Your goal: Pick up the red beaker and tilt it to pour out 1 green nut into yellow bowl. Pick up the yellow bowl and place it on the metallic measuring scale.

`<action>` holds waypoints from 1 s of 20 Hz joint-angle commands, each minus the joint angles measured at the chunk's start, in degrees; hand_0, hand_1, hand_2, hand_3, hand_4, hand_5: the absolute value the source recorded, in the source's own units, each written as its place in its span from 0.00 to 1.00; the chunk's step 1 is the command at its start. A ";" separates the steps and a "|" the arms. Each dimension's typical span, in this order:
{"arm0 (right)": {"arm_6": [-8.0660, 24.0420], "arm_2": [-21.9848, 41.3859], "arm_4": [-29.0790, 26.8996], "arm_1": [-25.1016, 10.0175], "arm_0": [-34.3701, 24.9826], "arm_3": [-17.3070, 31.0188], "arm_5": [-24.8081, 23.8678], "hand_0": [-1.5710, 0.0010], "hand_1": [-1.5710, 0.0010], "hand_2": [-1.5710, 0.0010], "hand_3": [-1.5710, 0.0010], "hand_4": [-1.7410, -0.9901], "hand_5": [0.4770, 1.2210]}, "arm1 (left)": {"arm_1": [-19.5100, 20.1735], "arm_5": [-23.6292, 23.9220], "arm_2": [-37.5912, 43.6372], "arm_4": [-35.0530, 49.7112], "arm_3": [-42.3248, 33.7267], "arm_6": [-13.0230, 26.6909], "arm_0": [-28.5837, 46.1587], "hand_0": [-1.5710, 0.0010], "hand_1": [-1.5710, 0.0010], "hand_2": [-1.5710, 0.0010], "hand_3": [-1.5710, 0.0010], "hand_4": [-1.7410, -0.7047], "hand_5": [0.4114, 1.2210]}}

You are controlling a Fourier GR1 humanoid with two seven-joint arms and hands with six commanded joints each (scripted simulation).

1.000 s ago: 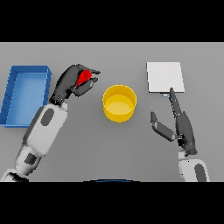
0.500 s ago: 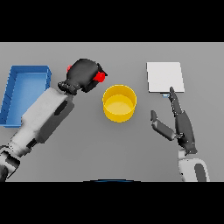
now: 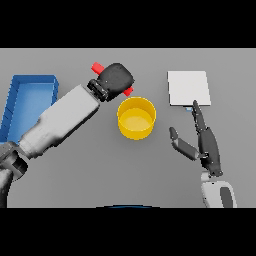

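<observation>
Your left hand was curled around the red beaker, tilted just behind the yellow bowl rim. Your right hand lay flat and open, fingertips near the scale edge.

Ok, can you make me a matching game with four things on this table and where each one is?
Things:
1. red beaker
2. yellow bowl
3. blue tray
4. measuring scale

Places:
A. far left of the table
B. middle of the table, nothing holding it
C. gripped in the left hand, tilted just behind the bowl's rim
D. right side, just beyond the open right hand's fingertips

Pairs: 1-C, 2-B, 3-A, 4-D
</observation>
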 commanded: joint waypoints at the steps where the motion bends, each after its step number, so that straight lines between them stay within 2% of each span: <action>1: -0.74 -0.12 -0.01 -0.28 0.01 -0.10 0.05 1.00 1.00 1.00 1.00 0.71 0.24 | -0.30 -0.77 -1.42 -0.94 0.73 0.18 -0.90 0.00 0.00 0.00 0.00 0.04 1.00; 6: -1.60 0.43 1.33 -0.19 0.37 -0.41 -0.69 1.00 1.00 1.00 1.00 0.73 0.23 | -0.11 -4.60 -8.55 -5.08 2.75 -0.95 -5.41 0.00 0.00 0.00 0.00 0.01 1.00; 8: -0.10 -0.12 1.77 -0.35 -0.42 0.95 -1.27 1.00 1.00 1.00 1.00 0.74 0.22 | -1.26 -4.56 -11.42 -6.89 4.43 -1.16 -7.12 0.00 0.00 0.00 0.00 0.01 1.00; 11: -1.39 -0.25 0.87 -0.11 0.16 0.27 -1.02 1.00 1.00 1.00 1.00 0.75 0.20 | -1.15 -3.03 -15.63 -9.12 5.47 -3.82 -8.88 0.00 0.00 0.00 0.00 0.01 1.00; 20: -1.07 -0.05 2.43 -0.66 0.67 -0.36 -1.79 1.00 1.00 1.00 1.00 0.77 0.21 | -3.09 -1.61 -27.34 -15.07 7.47 -4.51 -14.39 0.00 0.00 0.00 0.00 0.01 1.00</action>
